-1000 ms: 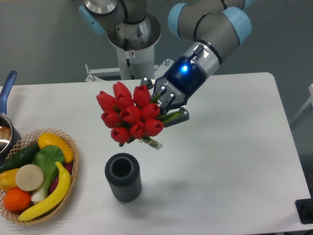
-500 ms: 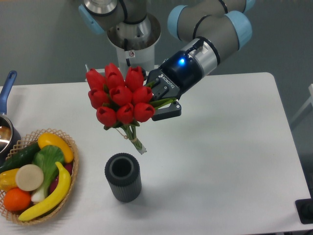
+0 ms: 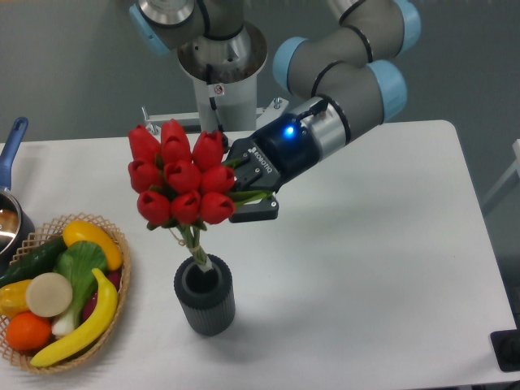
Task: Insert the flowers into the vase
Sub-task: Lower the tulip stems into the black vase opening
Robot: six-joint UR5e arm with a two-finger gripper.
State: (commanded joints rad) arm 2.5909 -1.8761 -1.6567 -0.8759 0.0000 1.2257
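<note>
The flowers [image 3: 177, 175] are a tight bunch of red tulip buds with green leaves, held in the air above the table's left half. My gripper [image 3: 244, 185] is shut on the stems behind the blooms, its blue light glowing. The bound stems [image 3: 197, 250] hang down and slightly right, and their tip sits right at the mouth of the vase [image 3: 204, 295]. The vase is a dark grey ribbed cylinder standing upright near the front of the white table [image 3: 382, 268]. The bunch is wider than the vase's mouth.
A wicker basket [image 3: 61, 292] of toy fruit and vegetables sits at the front left, close to the vase. A pot with a blue handle [image 3: 11, 154] is at the left edge. The robot's base [image 3: 219, 73] stands behind the table.
The gripper has carried the flowers left and slightly upward, turning the stems more upright. The stem tip has gone from hanging beside and above the vase to reaching its mouth.
</note>
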